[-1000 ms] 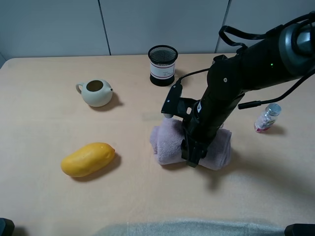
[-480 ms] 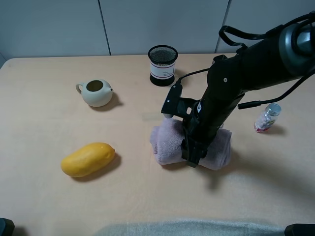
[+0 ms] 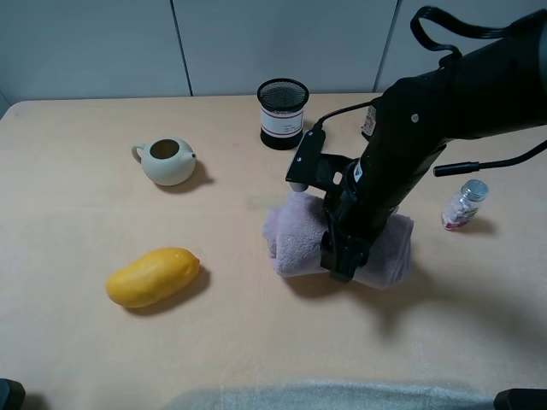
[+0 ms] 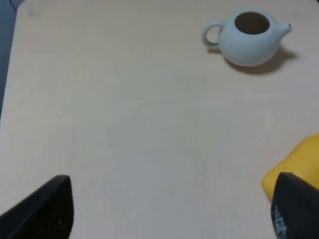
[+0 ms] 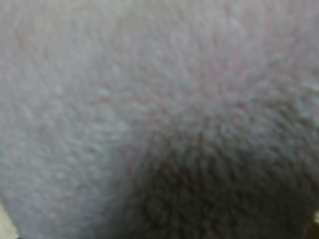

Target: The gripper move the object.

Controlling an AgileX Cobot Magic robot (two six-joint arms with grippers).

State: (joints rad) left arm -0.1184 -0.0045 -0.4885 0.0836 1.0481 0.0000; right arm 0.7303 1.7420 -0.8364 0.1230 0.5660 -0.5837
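Note:
The pale mauve-pink rolled towel [image 3: 293,238] lies right of the table's middle in the exterior high view. My right gripper [image 3: 341,254], black and chunky, comes down from above and is shut around the towel's middle, so the roll bulges out on both sides. A shadow shows under the towel. The right wrist view is filled with blurred towel fabric [image 5: 149,109], and no fingers show there. My left gripper [image 4: 172,211] is open and empty, with its black fingertips [image 4: 50,206] wide apart over bare table.
A yellow mango [image 3: 152,276] lies at the front left and a white teapot [image 3: 167,161] behind it. A black mesh cup [image 3: 282,113] stands at the back. A small bottle [image 3: 464,205] stands right of the towel. A grey cloth [image 3: 325,397] lies at the front edge.
My right gripper and the towel in it have shifted a little to the right and slightly up. The arm has swung higher. The other things have not moved.

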